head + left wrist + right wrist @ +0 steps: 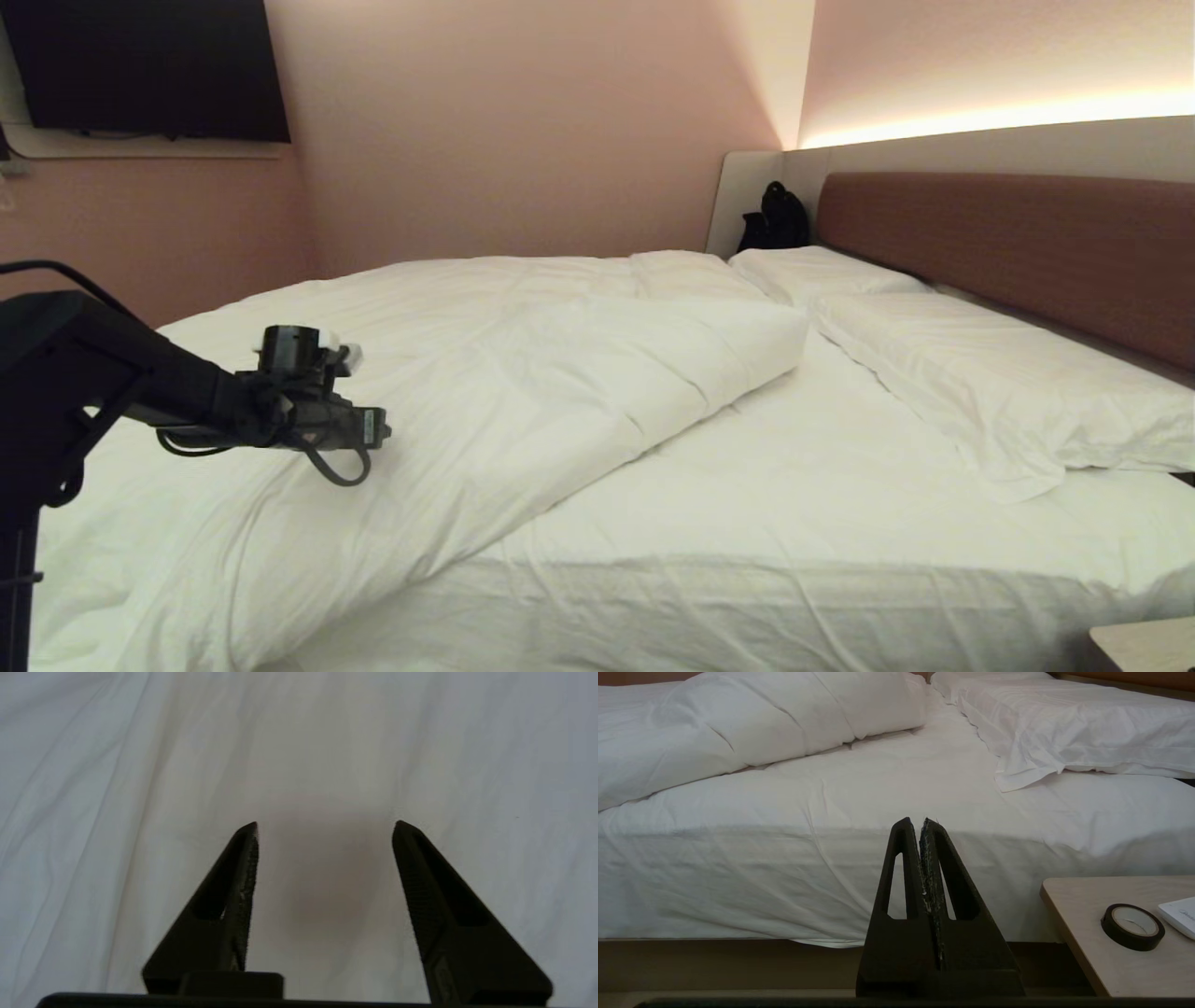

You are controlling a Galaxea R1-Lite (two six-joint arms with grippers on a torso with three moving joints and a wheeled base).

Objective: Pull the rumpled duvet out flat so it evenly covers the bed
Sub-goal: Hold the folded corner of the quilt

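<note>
The white duvet (523,373) lies bunched over the left part of the bed (794,485). Its folded edge runs slantwise and leaves bare sheet in front of the pillows. In the head view my left arm reaches from the left over the duvet's near part. In the left wrist view my left gripper (324,828) is open, pointing at wrinkled duvet cloth (322,746) just beyond its tips, with nothing between the fingers. My right gripper (920,821) is shut and empty, low beside the bed and facing the mattress side (784,877); it is out of the head view.
Two flat pillows (980,373) lie along the brownish-red headboard (1008,243). A black bag (775,219) sits in the far corner. A bedside table (1087,952) at the near right carries a black tape roll (1132,926). A dark screen (149,65) hangs on the left wall.
</note>
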